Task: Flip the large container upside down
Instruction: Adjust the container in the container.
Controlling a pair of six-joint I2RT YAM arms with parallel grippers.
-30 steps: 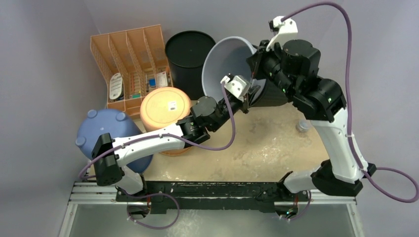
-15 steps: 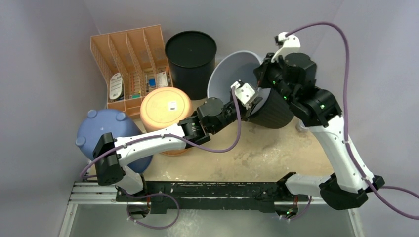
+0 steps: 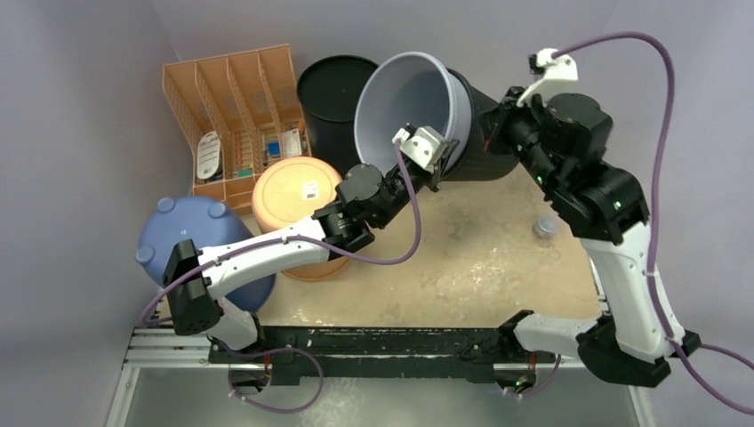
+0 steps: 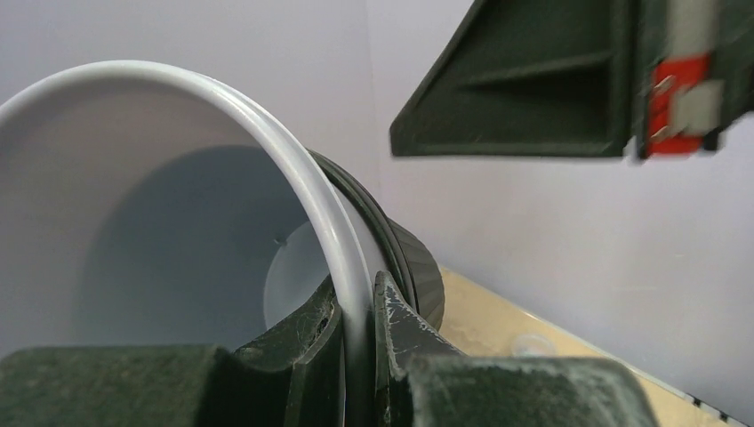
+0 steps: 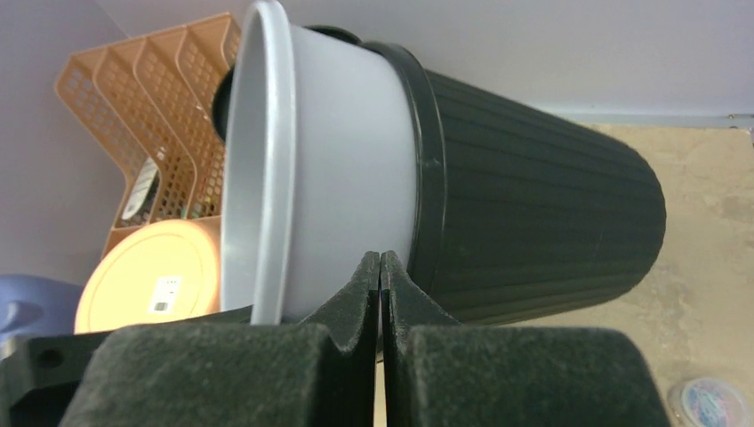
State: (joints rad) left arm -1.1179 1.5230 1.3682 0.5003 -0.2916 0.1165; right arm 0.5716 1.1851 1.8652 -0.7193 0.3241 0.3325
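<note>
The large container is a grey bucket [image 3: 405, 98] nested in a black ribbed shell [image 3: 487, 147]. It is held off the table on its side, mouth facing left and up. My left gripper [image 3: 434, 158] is shut on the grey rim [image 4: 293, 169], one finger inside and one outside. My right gripper [image 5: 381, 260] is shut and empty, its tips against the container's side where the grey wall [image 5: 347, 151] meets the black shell [image 5: 533, 205].
An orange file organizer [image 3: 236, 102] and a black bin [image 3: 331, 89] stand at the back. An orange lidded tub [image 3: 298, 194] and an upturned blue tub [image 3: 191, 233] are on the left. A small clear cup [image 3: 544, 228] sits on the right of the sandy tabletop [image 3: 462, 267].
The container has moved a little back and left. Both arms stayed at about the same height, and the left gripper kept its hold on the rim.
</note>
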